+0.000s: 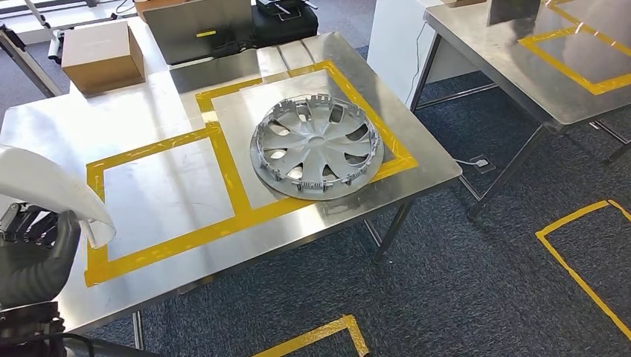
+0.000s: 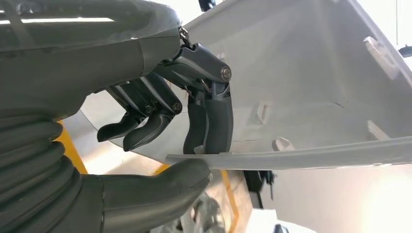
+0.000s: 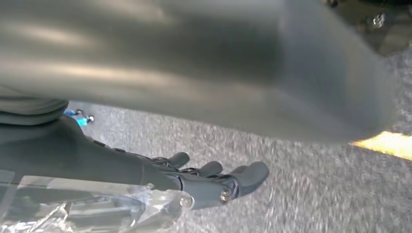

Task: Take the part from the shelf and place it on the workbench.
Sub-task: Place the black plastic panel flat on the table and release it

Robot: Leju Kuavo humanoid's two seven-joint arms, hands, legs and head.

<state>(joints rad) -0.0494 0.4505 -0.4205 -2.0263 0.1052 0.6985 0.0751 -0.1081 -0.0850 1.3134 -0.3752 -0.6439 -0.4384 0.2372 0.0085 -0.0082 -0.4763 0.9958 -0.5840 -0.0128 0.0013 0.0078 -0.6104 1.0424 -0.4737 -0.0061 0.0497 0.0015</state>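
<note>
Nearest, at the lower left of the head view: left hand, grey ribbed cover and dark fingers, gripping the pale grey curved plastic part. Seen close in the left wrist view, left hand pinching the thin edge of the part between thick grey thumb below and dark fingers above (two other fingers curled, not touching). Part held over the near left corner of the steel workbench, above yellow tape outline. Further right on the bench, inside the far taped rectangle: round silver hubcap, lying flat, well apart from the part. At the far left corner, brown cardboard box. Beyond, to the right, second steel table. Right hand over grey carpet, fingers loosely extended, holding nothing.
</note>
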